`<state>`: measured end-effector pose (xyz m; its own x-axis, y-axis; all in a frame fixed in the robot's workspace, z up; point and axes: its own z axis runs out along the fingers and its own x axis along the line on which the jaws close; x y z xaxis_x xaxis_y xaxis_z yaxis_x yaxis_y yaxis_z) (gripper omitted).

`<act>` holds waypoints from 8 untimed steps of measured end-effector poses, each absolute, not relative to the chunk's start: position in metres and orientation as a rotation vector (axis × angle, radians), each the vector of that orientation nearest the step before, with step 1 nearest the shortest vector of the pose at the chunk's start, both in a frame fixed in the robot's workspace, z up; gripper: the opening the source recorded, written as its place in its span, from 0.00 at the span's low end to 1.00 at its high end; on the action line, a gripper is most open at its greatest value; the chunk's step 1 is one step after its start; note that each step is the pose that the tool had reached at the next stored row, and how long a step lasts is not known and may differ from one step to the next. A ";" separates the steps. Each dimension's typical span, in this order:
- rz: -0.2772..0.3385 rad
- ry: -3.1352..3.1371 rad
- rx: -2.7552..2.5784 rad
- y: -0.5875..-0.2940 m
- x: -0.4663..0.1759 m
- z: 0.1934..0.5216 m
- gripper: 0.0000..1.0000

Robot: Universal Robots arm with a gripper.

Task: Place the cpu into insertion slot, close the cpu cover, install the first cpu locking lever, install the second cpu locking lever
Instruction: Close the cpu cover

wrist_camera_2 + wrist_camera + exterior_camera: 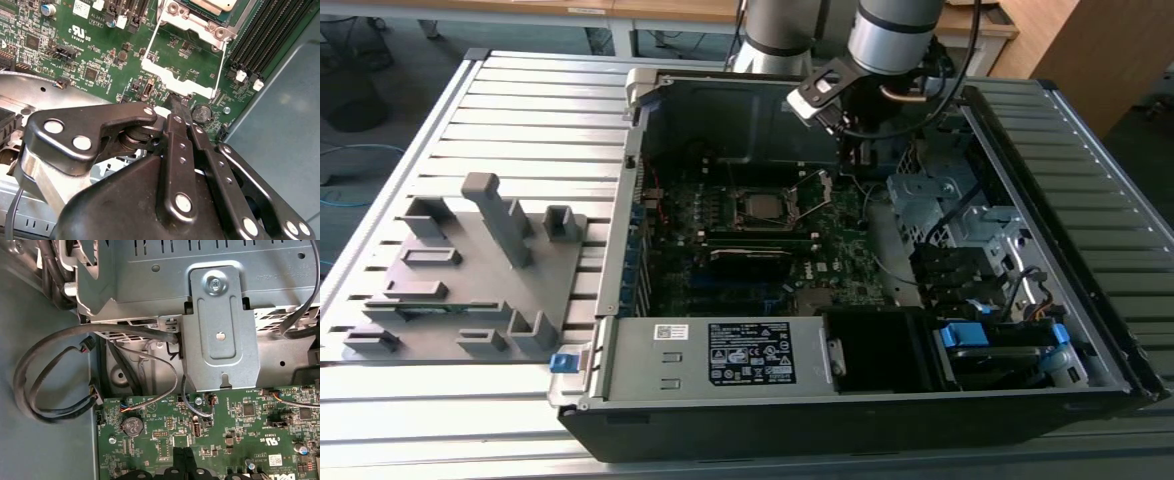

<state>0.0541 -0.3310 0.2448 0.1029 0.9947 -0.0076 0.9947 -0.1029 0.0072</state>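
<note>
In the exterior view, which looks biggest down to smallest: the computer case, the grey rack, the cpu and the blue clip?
Largest first: computer case, grey rack, cpu, then blue clip.

A green board (240, 440) lay inside a grey metal case (45, 450). A round battery (132, 426) sat on the board, close to one corner. Black cables (35, 375) looped out past that corner and ended in loose plugs. A grey metal bracket (218, 335) with one screw (216, 285) reached the next edge. The gripper (184, 460) was over the board near the battery, its two black fingertips (177, 462) pressed together.
</note>
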 end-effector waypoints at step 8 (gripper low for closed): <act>-0.001 2.095 2.326 -0.331 0.054 0.243 0.10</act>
<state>0.0541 -0.3310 0.2428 0.1043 0.9945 -0.0079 0.9945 -0.1043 0.0074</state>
